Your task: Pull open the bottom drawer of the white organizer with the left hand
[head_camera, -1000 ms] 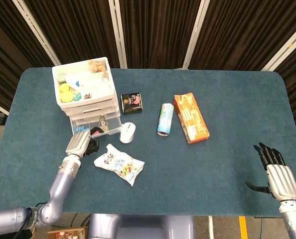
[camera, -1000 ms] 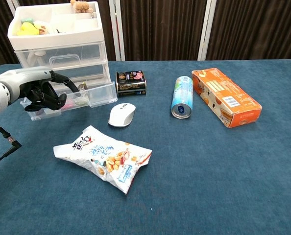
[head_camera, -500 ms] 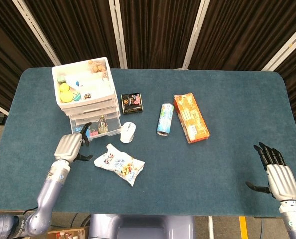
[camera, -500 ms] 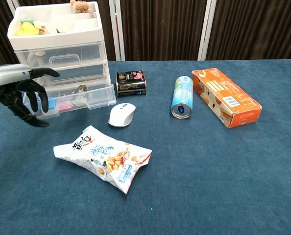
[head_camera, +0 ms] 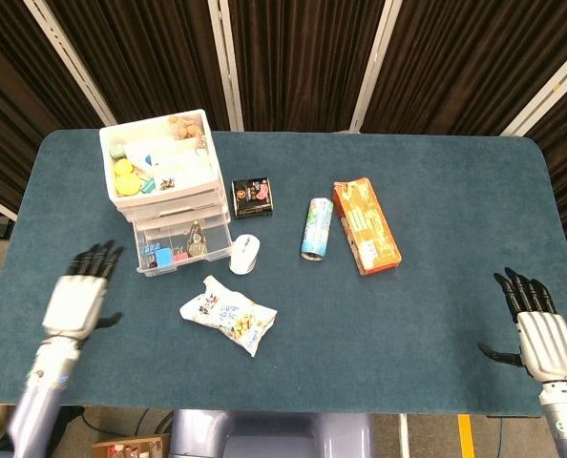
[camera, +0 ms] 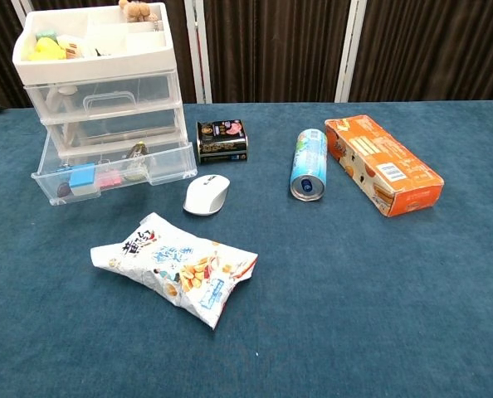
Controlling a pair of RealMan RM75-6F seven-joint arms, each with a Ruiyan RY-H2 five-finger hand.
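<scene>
"Sitting out past the upper tiers, the bottom drawer (camera: 114, 172) of the organizer (head_camera: 164, 176) looked pulled open, up and to the right of the left hand (head_camera: 76, 299)?"

"Yes. That hand held nothing, fingers spread wide. So did the right hand (head_camera: 543, 341)."

"Materials?"

"Clear, hard plastic drawer showing small trinkets; white frame; a crinkly snack bag (camera: 173, 268) lay beside the left hand."

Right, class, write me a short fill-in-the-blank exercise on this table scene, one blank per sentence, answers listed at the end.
1. The bottom drawer of the white organizer is pulled ____.
2. The left hand holds ____.
3. The white mouse lies between the organizer and the snack ____.
4. The orange box lies beside the ____, on the side away from the organizer.

Missing words: open; nothing; bag; can
</scene>
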